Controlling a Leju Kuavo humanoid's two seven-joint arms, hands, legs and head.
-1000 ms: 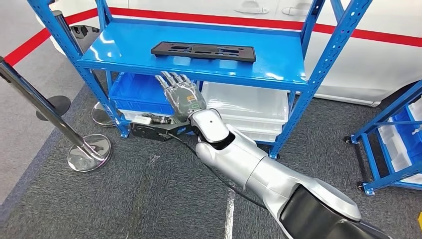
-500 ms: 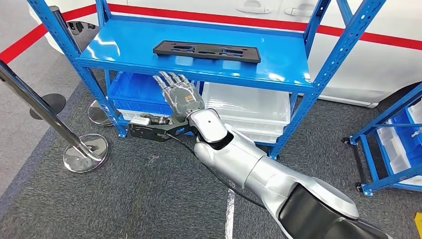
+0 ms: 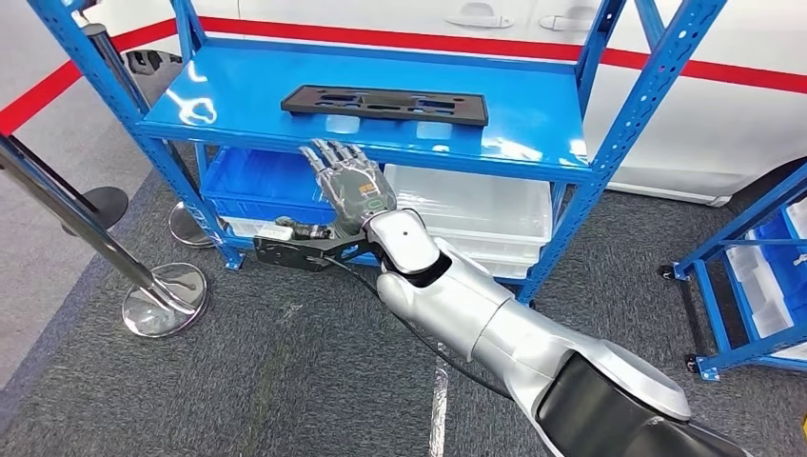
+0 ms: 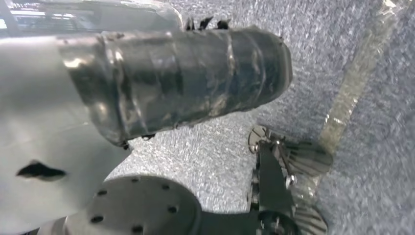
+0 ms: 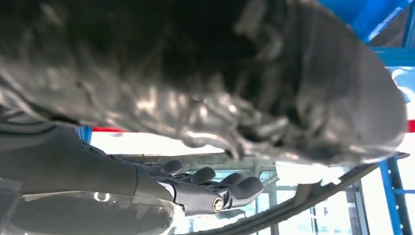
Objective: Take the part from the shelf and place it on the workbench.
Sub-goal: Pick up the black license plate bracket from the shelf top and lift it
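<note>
Head view: the right hand (image 3: 353,186) reaches forward on its silver arm (image 3: 495,328), fingers (image 3: 328,152) stretched out straight and slightly apart, holding nothing. Their tips lie just under the front edge of the blue shelf (image 3: 533,124). The black part (image 3: 385,103), a long flat plate with cut-out slots, lies flat on that shelf board above and just beyond the fingertips, not touched by them. Below the fingers, on the lower level, a blue bin (image 3: 249,176) sits to their left and clear plastic bins (image 3: 476,205) to their right. A black camera bracket (image 3: 300,250) juts out from the wrist, well back from the fingers. Far left of the fingers stand chrome barrier posts (image 3: 162,295) on grey carpet (image 3: 285,371); behind the shelf runs a white car body (image 3: 723,114) with a red stripe.

Left wrist view: the left hand (image 4: 176,83) shows as a grey ribbed cover wrapped in clear film above grey carpet; only dark fingertip ends peek past it, so I cannot tell whether those fingers are spread or curled.

Right wrist view: much is blurred by the near cover. Beyond it the dark fingers lie extended side by side, empty, with the blue shelf frame beyond them.
</note>
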